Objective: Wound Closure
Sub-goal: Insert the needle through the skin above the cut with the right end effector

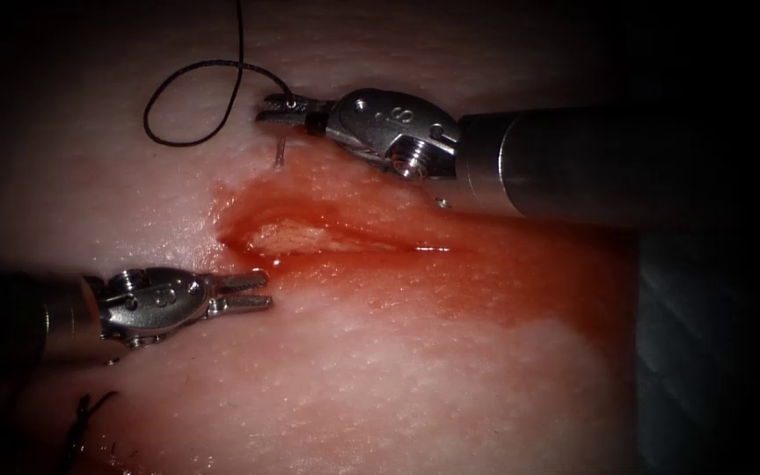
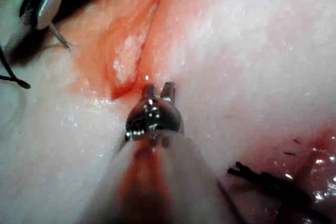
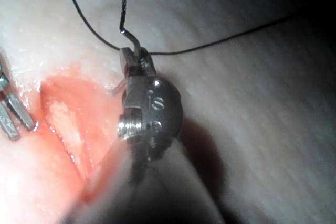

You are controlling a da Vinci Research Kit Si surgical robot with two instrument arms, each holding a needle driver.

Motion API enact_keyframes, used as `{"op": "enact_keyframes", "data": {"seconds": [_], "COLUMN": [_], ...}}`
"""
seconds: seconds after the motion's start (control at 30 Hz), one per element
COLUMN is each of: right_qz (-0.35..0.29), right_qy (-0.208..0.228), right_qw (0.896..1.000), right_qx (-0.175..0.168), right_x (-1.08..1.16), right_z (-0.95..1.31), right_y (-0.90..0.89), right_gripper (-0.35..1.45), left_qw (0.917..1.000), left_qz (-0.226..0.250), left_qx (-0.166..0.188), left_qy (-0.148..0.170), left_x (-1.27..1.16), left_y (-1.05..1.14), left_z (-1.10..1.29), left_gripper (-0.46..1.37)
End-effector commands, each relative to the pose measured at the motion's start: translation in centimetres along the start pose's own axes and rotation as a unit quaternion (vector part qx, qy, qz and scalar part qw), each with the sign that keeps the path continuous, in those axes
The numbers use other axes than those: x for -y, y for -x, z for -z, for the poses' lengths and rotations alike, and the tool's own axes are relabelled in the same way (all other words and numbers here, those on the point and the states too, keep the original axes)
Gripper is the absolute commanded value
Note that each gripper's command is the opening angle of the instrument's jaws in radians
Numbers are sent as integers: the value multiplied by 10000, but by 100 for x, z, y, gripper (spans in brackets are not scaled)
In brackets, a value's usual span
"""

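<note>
Item 1, tissue (image 1: 450, 378): pale pork belly with 1 cut (image 1: 310, 236) running roughly left to right in the endoscope view, its open part toward the left end, edges and surround wet with red fluid (image 1: 503, 273).

Item 2, right tool (image 1: 276, 109): enters from the right, above the cut, tip pointing left. Jaws closed on the needle (image 1: 281, 151), gripped near its thread end.

Item 3, needle: held crosswise in the right tool's jaws, long axis near vertical in the endoscope view. The visible shaft runs down from the jaws toward the upper edge of the cut; its tip lies at the tissue surface, and whether it has entered cannot be told. In the right wrist view the needle (image 3: 132, 43) sticks out beyond the jaws, where the thread joins it.

Item 4, thread (image 1: 188, 98): dark, 1 loop lying on the tissue left of the right tool, 1 strand leaving upward.

Item 5, left tool (image 1: 248, 293): enters from the left, below the cut's left end, tip pointing right. Jaws slightly apart, holding nothing.

Item 6, dark earlier stitches (image 1: 90, 422) near the lower left.
</note>
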Motion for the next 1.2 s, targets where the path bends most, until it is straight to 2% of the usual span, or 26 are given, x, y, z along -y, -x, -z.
{"op": "enact_keyframes", "data": {"seconds": [0.03,0.17,0.33,0.6,0.83,1.0,1.1,1.2], "right_qz": [-22,-113,-372,-1356,-1902,-2130,-2449,-2461], "right_qy": [6,-2,-114,-418,-654,-653,-635,-528], "right_qw": [10000,9999,9991,9896,9793,9743,9667,9661], "right_qx": [-1,9,142,242,234,340,389,573], "right_x": [-1,-9,-8,-1,7,18,24,30], "right_z": [0,-4,-10,-16,-16,-14,-11,-9], "right_y": [-2,-9,-7,13,29,41,46,47], "right_gripper": [-35,-35,-35,-35,-35,-35,-35,-35], "left_qw": [10000,10000,10000,10000,10000,10000,10000,10000], "left_qz": [0,-1,-2,0,0,0,0,1], "left_qx": [-3,-3,-3,-4,-4,-3,-2,-3], "left_qy": [-3,-3,-1,-16,-15,-12,-11,-24], "left_x": [0,0,0,0,0,0,0,0], "left_y": [0,0,0,1,0,0,0,0], "left_z": [0,0,0,1,1,1,2,2], "left_gripper": [14,14,14,14,14,14,14,14]}}
